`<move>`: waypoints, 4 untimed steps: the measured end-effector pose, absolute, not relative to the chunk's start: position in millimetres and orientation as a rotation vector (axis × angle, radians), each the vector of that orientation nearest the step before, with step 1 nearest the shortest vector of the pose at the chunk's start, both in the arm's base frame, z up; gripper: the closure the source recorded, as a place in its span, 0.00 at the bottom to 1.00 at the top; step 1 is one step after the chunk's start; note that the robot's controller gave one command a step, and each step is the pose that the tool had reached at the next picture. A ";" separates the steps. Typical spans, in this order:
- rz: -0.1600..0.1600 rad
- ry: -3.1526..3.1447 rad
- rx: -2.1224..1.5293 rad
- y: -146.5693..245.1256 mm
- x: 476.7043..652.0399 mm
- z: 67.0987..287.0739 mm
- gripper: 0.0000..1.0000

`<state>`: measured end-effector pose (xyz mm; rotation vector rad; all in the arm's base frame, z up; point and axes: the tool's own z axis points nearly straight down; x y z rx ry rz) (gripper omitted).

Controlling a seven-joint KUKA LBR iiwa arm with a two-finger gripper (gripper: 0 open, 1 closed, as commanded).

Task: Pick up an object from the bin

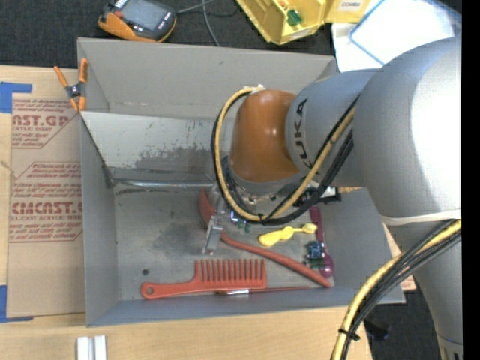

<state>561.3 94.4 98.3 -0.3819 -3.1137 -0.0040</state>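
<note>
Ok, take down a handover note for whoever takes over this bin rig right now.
Gripper: low over the floor of the bin, mid-bin; open or shut unclear.
Things: red comb flat by the near wall; red rod slanting from the gripper rightward; yellow piece just beyond it; small red piece beside the gripper.
Done: nothing seen lifted.
Left: grasp one thing, raise it.

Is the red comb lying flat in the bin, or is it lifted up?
Lying flat: the red comb rests on the bin floor near the front wall, with nothing gripping it.
</note>
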 end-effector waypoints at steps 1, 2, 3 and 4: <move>-0.010 -3.101 -0.570 85.1 558.1 69.8 0.00; -0.009 -3.086 -0.629 75.3 550.7 71.7 1.00; -0.008 -3.084 -0.629 75.2 550.2 73.0 1.00; -0.005 -3.075 -0.625 75.3 547.6 112.6 1.00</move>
